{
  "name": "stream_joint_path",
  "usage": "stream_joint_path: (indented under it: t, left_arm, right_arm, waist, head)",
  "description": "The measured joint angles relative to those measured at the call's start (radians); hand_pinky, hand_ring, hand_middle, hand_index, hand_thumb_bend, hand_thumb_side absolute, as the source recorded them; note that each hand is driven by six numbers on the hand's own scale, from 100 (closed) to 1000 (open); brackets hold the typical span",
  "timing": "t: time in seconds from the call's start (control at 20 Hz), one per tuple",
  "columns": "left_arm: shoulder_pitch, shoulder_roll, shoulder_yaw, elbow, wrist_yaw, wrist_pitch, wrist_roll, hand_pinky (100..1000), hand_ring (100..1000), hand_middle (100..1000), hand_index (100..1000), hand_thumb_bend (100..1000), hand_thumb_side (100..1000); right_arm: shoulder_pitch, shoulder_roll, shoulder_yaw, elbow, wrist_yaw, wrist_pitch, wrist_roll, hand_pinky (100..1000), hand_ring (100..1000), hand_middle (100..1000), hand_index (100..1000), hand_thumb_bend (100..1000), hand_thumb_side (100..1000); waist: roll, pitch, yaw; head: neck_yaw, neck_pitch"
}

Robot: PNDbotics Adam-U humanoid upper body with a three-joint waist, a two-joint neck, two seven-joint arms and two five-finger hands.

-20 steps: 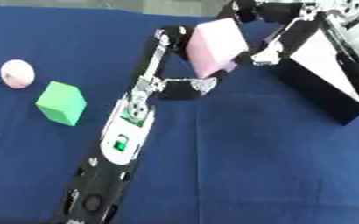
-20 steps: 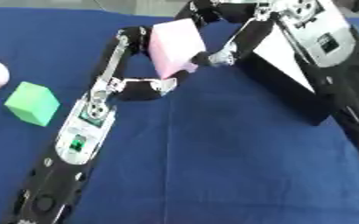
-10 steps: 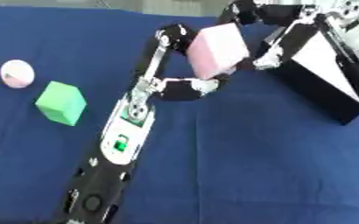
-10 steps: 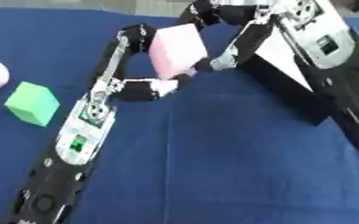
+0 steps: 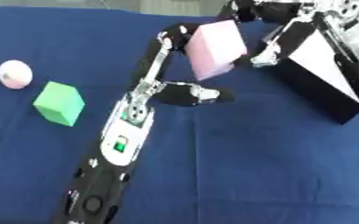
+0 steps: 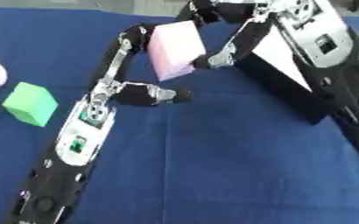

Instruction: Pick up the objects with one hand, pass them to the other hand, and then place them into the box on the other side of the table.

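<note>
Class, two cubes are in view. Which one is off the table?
The pink cube, held up between both hands; the green cube sits on the blue cloth at the left.

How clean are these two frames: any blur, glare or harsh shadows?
Left eye view: soft throughout, the pale pink block blurred at its edges, the green cube fuzzy. Right eye view: equally soft, the box's white flap looks washed out; lighting is even, shadows faint on the blue cloth.

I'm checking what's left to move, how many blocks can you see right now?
2: the pink block held up between both hands beside the box, and the green block on the table's left. None seems hidden.
</note>
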Motion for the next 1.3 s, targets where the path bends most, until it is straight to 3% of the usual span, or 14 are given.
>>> stream_joint_path:
  t: [0.35, 0.75, 1.3]
  left_arm:
    - [0.008, 0.004, 0.012, 0.002, -0.028, 0.007, 0.059, 653, 626, 670, 809, 1000, 414]
    - [0.027, 0.046, 0.025, 0.024, -0.055, 0.039, 0.134, 650, 626, 664, 800, 1000, 380]
    - [0.044, 0.072, 0.031, 0.038, -0.079, 0.045, 0.141, 649, 624, 657, 786, 997, 362]
  right_arm:
    - [0.017, -0.027, -0.005, -0.008, -0.004, -0.007, -0.016, 804, 844, 385, 461, 391, 100]
    - [0.094, -0.102, -0.013, -0.012, 0.002, -0.06, -0.093, 805, 846, 386, 460, 395, 100]
    - [0.194, -0.177, -0.125, -0.037, -0.076, -0.026, -0.221, 810, 849, 389, 462, 394, 100]
  waist:
    - [-0.002, 0.0, -0.009]
    - [-0.012, -0.002, -0.033]
    - [-0.012, -0.011, -0.049]
  head:
    - [-0.007, -0.002]
    - [0.0, 0.018]
    - [-0.01, 0.018]
